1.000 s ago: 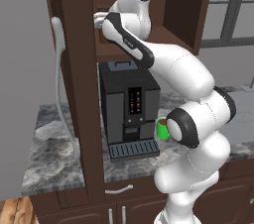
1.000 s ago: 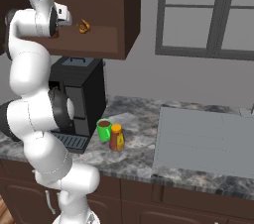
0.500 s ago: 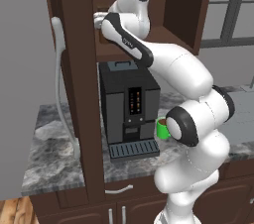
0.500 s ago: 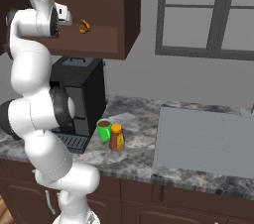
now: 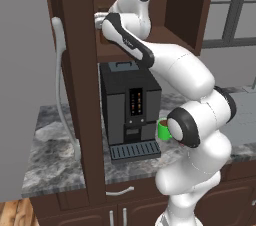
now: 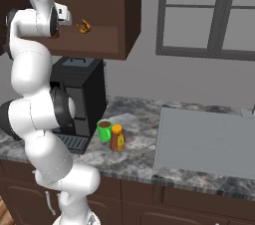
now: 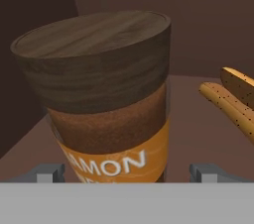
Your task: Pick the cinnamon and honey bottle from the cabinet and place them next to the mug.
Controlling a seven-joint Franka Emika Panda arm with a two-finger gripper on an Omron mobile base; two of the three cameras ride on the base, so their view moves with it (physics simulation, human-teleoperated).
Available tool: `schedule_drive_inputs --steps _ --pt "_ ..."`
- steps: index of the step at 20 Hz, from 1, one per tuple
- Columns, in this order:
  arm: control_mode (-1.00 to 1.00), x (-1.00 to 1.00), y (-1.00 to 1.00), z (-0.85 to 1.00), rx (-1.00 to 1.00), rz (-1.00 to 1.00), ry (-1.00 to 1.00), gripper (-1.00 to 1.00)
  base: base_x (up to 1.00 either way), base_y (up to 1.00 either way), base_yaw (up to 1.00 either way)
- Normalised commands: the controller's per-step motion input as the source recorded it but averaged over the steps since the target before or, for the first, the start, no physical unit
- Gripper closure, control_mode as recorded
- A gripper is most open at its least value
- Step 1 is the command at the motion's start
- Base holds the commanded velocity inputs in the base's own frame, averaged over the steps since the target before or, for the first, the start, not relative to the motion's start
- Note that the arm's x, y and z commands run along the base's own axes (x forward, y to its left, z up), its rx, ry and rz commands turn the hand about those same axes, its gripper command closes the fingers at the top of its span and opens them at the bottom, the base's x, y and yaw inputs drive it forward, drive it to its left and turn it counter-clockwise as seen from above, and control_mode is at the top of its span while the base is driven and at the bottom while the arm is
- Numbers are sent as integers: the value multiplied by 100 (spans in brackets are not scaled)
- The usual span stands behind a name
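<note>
Wood-lidded cinnamon [image 7: 106, 104] stands upright just ahead, between my spread gripper [image 7: 126, 172] fingertips. Rigid and probably light, smooth-sided; I'd clamp its labelled body below the lid.

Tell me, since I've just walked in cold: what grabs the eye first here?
The white arm reaching high into the dark cabinet, its open pincer straddling the cinnamon jar that looms close in the hand view. Down on the counter, the green mug and honey bottle stand together beside the black coffee machine.
</note>
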Motion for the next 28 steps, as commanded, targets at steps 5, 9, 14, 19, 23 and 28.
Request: schedule_drive_inputs --steps 5,9,14,19,23,28 --pt "-100 0 0 0 0 0 0 100 0 0 0" --pt "-100 0 0 0 0 0 0 100 0 0 0" --pt "-100 -24 -1 -2 0 0 0 100 0 0 0" --pt "-100 -90 -14 0 1 0 -2 100 0 0 0" --pt "-100 -100 -30 0 3 0 -8 100 0 0 0" --pt "-100 -100 -44 0 4 0 -9 100 0 0 0"
